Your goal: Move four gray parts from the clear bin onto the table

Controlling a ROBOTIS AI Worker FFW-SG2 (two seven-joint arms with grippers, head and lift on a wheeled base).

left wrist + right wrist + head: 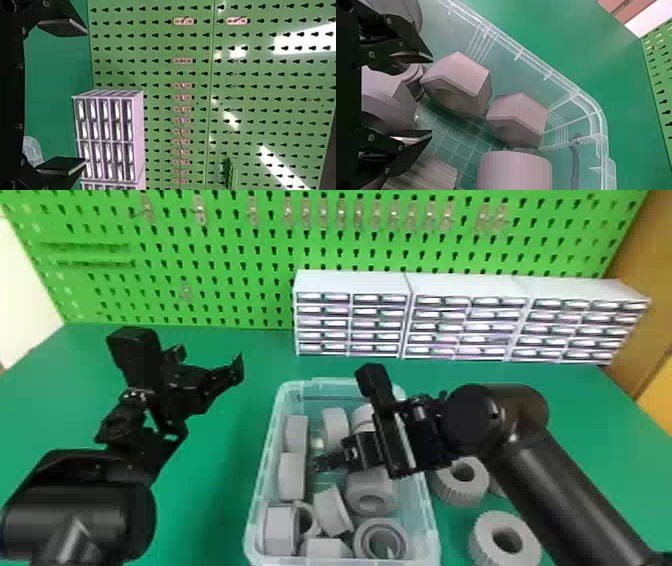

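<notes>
The clear bin (434, 510) holds several gray parts, among them a hexagonal part (291, 476) along its left wall and a ring (381, 540) at its near end. Over the middle of the bin is my right gripper (320, 462), pointing left. In the right wrist view the right gripper (431, 97) is open, with nothing between its fingertips; a hexagonal gray part (466, 81) lies just beyond them. Left of the bin, my left gripper (240, 370) is parked above the table; in the left wrist view the left gripper (85, 95) stands open and holds nothing.
Two ridged gray rings (462, 485) (482, 540) rest on the green table (220, 500) right of the bin, with another part partly behind the right arm. White drawer cabinets (350, 285) stand behind the bin, against the green pegboard (225, 270).
</notes>
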